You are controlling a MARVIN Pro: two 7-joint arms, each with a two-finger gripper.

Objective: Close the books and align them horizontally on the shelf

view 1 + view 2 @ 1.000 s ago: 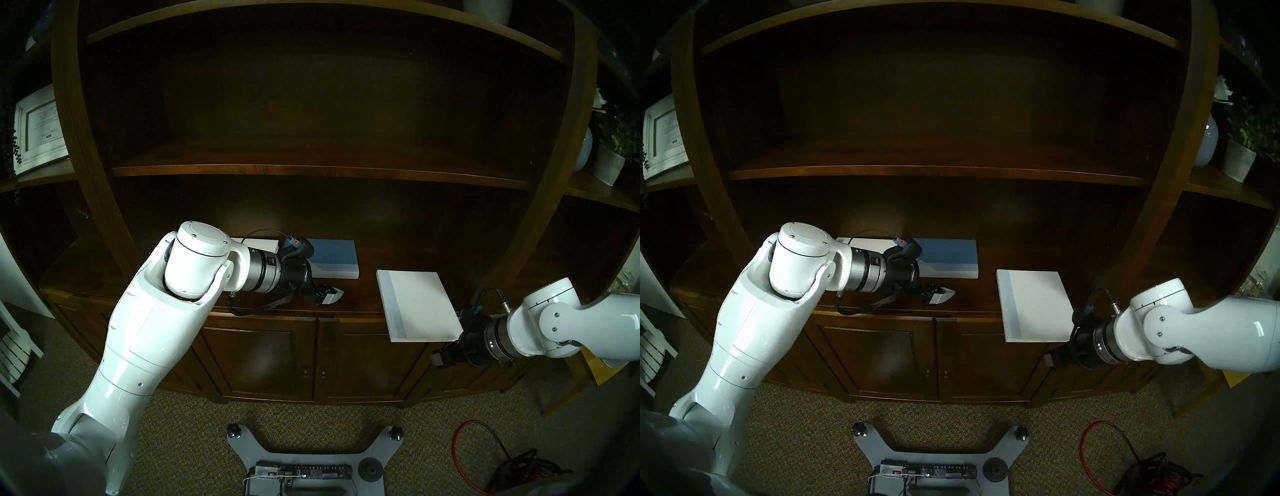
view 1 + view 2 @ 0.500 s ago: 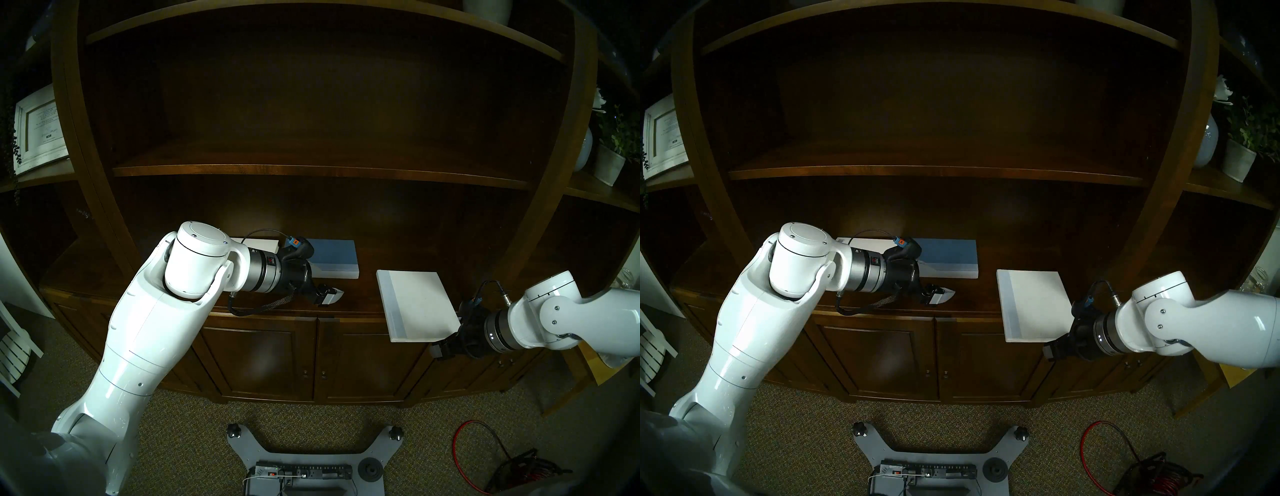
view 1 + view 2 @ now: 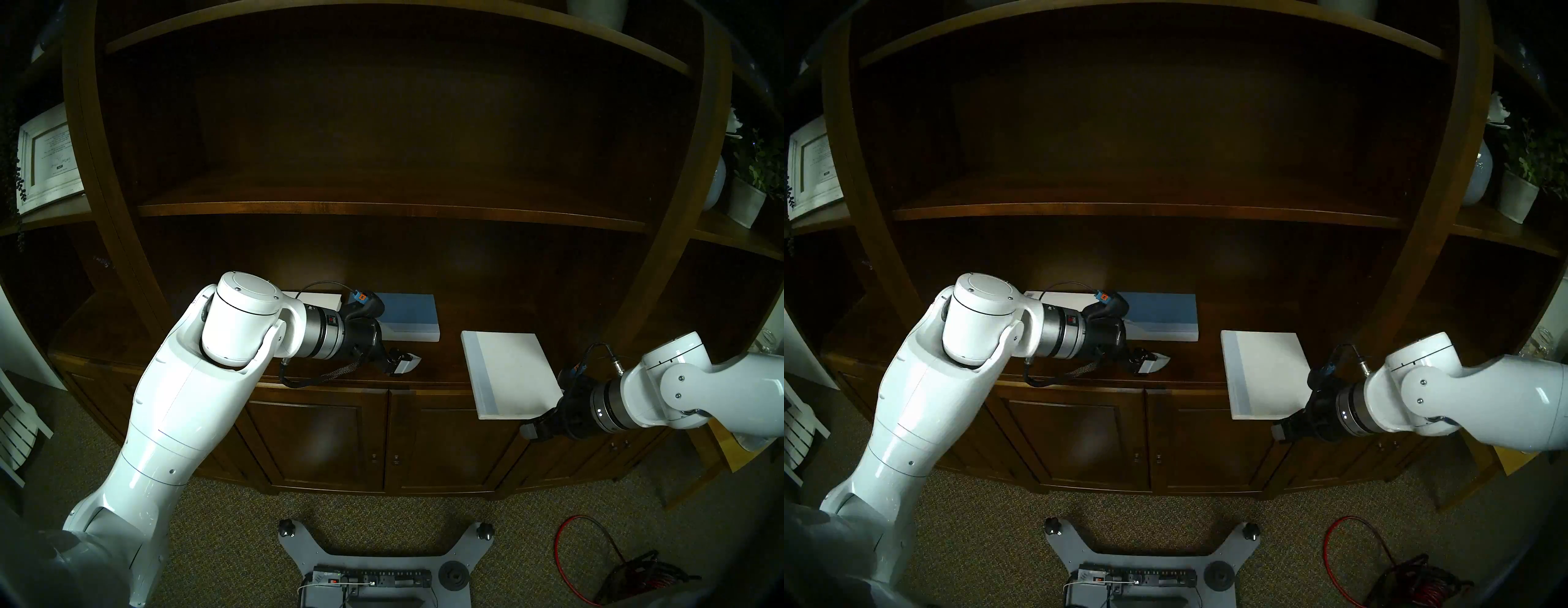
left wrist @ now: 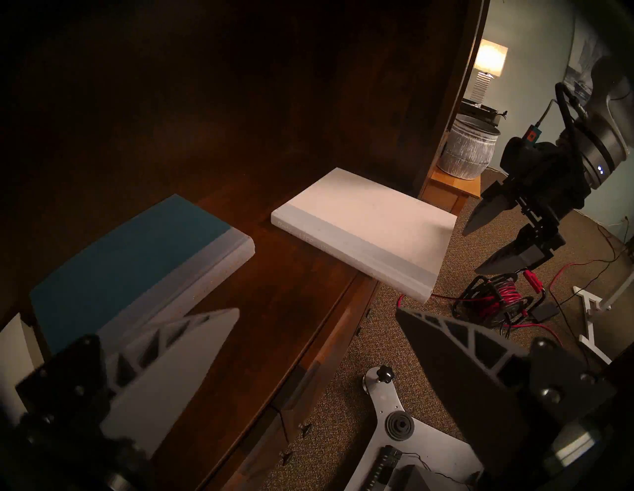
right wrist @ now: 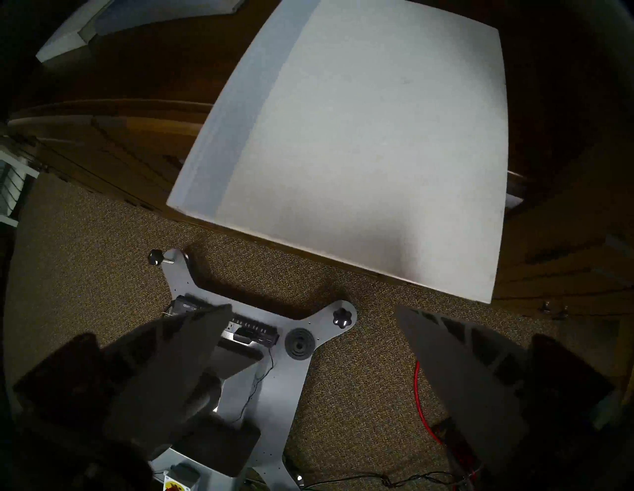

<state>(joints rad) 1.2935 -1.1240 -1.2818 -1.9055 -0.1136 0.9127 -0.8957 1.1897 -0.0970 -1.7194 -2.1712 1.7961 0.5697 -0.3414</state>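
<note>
Three closed books lie flat on the shelf [image 3: 445, 365]. A white book [image 3: 322, 299] at the back left is partly hidden by my left wrist. Beside it is a blue book [image 3: 409, 314] [image 4: 137, 247]. On the right, a white book with a grey-blue spine strip [image 3: 513, 373] [image 4: 370, 223] [image 5: 377, 137] lies askew and overhangs the front edge. My left gripper [image 3: 405, 365] [image 4: 317, 310] hovers open in front of the blue book. My right gripper [image 3: 543, 420] [image 5: 314, 307] is open at the overhanging book's front right corner, one finger higher, one lower, holding nothing.
A thinner upper board [image 3: 382, 210] runs above the shelf. Cabinet doors [image 3: 382, 437] are below. A white-framed picture [image 3: 46, 157] stands far left; a potted plant [image 3: 746, 204] and vase [image 3: 715, 187] far right. My base [image 3: 382, 552] and a red cable [image 3: 568, 552] lie on the carpet.
My right gripper has moved left and slightly up, closer to the overhanging book's front right corner. The left arm and all three books have stayed put.
</note>
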